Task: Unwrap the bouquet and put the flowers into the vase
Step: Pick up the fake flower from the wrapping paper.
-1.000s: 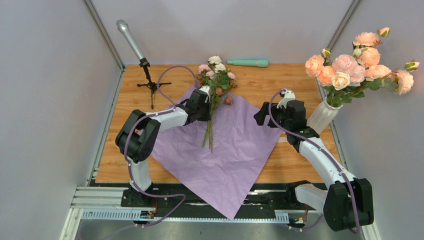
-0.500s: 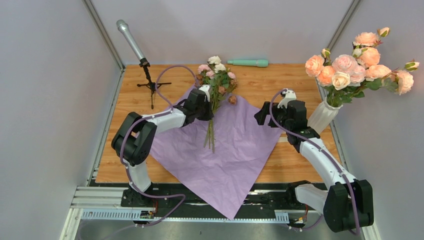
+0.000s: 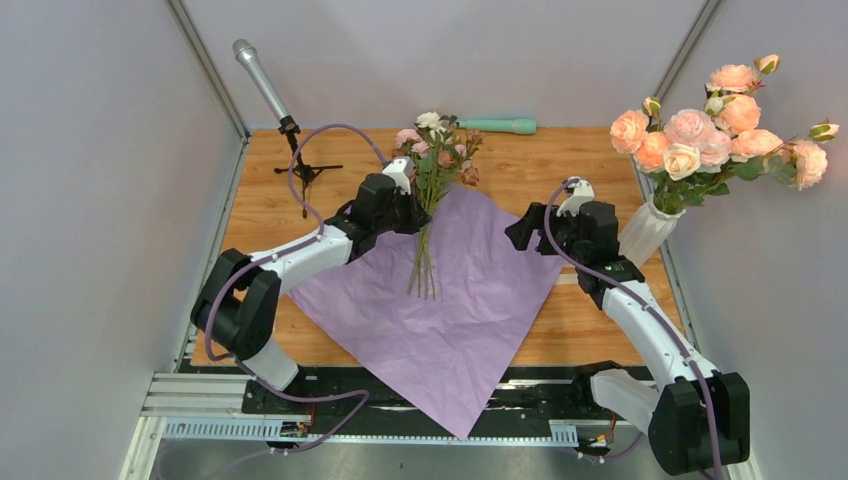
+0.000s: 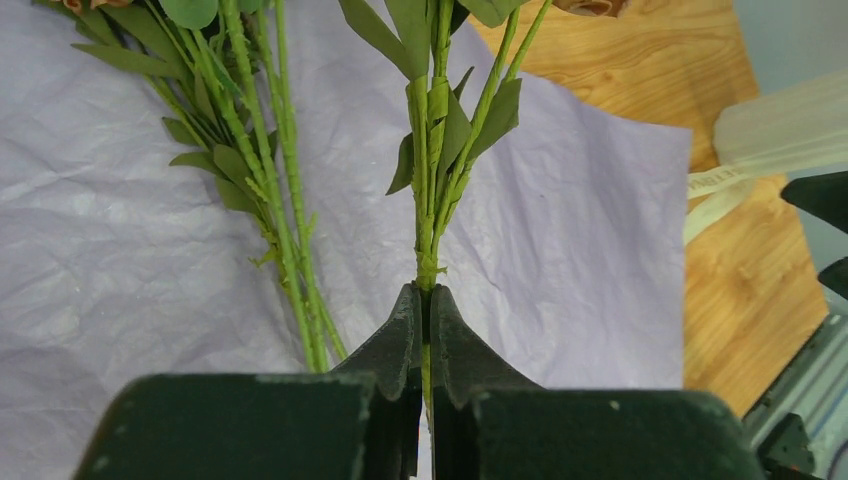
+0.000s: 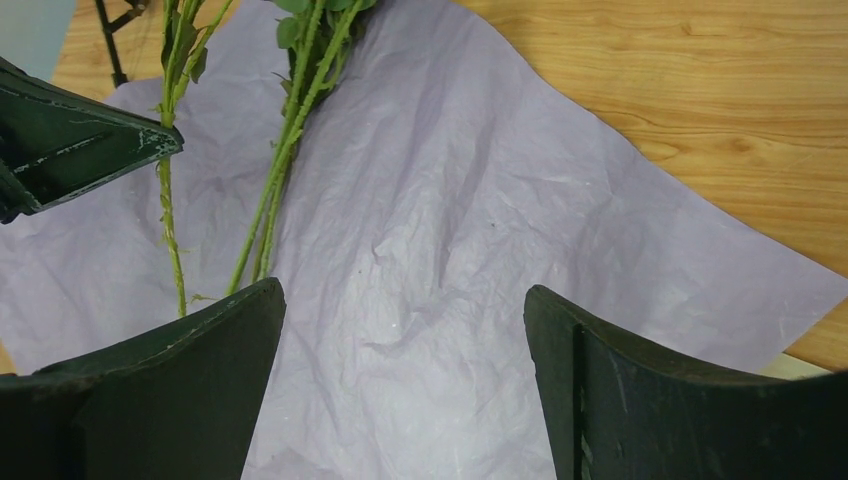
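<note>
The bouquet is unwrapped: its lilac paper (image 3: 455,310) lies spread flat on the wooden table. The flowers (image 3: 436,150), small pink, white and brown roses, point toward the far edge with their stems trailing over the paper. My left gripper (image 3: 410,207) is shut on one leafy green stem (image 4: 427,200), pinched between its jaws (image 4: 426,300). Other stems (image 4: 285,220) lie just beside it on the paper. My right gripper (image 3: 522,230) hovers open over the paper's right part (image 5: 405,300), holding nothing. The white ribbed vase (image 3: 640,233) stands just right of it.
Large peach-orange roses (image 3: 720,125) fill the vase and spread over the table's right edge. A mint-green cylinder (image 3: 497,126) lies at the back. A microphone on a small tripod (image 3: 298,160) stands back left. A cream ribbon (image 4: 715,187) lies on the wood beside the paper.
My left arm has risen with the stem in its grip, and the flower heads have stayed roughly in place. The right arm has barely moved.
</note>
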You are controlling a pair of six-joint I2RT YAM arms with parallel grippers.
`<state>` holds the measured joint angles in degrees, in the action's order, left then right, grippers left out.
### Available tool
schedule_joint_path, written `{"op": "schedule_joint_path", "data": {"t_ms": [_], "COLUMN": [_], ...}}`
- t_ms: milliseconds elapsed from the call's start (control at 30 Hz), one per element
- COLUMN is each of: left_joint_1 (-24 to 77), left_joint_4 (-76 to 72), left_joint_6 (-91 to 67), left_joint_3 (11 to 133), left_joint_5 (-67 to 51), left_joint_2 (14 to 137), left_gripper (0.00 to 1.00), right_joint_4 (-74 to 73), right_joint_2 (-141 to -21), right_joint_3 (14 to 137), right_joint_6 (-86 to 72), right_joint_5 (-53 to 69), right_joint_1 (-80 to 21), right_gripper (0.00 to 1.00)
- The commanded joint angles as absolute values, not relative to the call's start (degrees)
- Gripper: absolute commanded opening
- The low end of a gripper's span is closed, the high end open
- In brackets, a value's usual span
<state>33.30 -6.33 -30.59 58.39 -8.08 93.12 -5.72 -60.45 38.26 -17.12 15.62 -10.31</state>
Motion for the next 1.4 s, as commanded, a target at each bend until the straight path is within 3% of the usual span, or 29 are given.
{"op": "schedule_joint_path", "data": {"t_ms": [0,333,700,1167,1367], "left_joint_1": [33.41,34.14,41.08,45.11,45.48], "left_joint_4": [-11.54,-22.9,-32.34,-35.96,-36.17], "left_joint_6": [-32.67,-37.86,-40.31,-41.82,-41.79], "left_joint_3": [56.66,48.09,40.36,36.74,37.13], "left_joint_5": [-10.02,-14.34,-11.72,-11.05,-12.09], "left_joint_2": [87.5,77.4,68.69,65.92,66.61], "left_gripper": [0.0,0.0,0.0,0.0,0.0], "right_joint_4": [-4.27,6.69,15.86,17.08,19.03], "right_joint_2": [-57.96,-58.86,-58.45,-61.1,-62.66], "right_joint_3": [40.18,40.52,42.03,43.77,44.26], "right_joint_6": [-20.03,-30.65,-41.13,-42.73,-43.46], "right_joint_5": [21.2,39.16,29.74,24.53,23.8], "right_joint_1": [-9.94,-11.72,-22.95,-29.23,-30.2], "right_gripper": [0.91,0.97,0.9,0.84,0.73]}}
